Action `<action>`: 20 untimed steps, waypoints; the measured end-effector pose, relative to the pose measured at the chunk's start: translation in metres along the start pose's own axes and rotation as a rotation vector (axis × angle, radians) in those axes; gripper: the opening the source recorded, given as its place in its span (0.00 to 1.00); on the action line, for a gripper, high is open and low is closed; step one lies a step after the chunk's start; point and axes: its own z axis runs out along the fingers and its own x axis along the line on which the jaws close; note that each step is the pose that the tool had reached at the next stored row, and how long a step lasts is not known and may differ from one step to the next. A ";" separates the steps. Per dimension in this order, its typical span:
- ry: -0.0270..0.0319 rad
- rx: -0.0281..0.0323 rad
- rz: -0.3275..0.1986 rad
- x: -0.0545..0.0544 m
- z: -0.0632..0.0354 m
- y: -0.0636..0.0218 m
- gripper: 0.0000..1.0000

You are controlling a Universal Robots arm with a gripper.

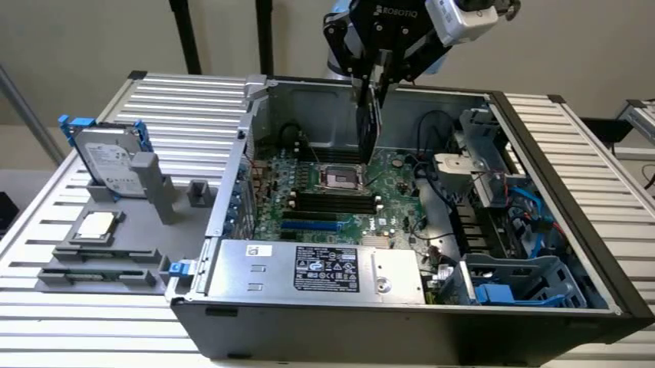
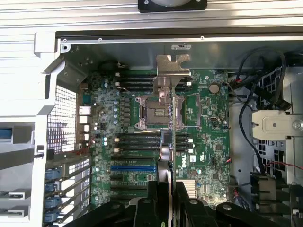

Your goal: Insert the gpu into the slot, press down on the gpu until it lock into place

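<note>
Graphics card held over the open computer case

The gripper [image 1: 373,83] [image 2: 170,191] is clamped on the graphics card [image 1: 369,126] [image 2: 173,71], which hangs on edge above the green board [image 1: 394,195], beside the processor socket [image 1: 341,179]. The blue slot [image 1: 310,227] [image 2: 132,166] lies bare on the board's near side, apart from the card.

Bright, even light, with soft shadows inside the case [image 1: 409,330].
</note>
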 end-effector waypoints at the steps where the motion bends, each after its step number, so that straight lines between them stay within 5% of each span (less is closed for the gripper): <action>1: 0.0013 0.0007 -0.018 0.000 0.0000 0.0000 0.26; 20: 0.0268 0.0148 -0.362 0.000 0.0002 0.0000 0.26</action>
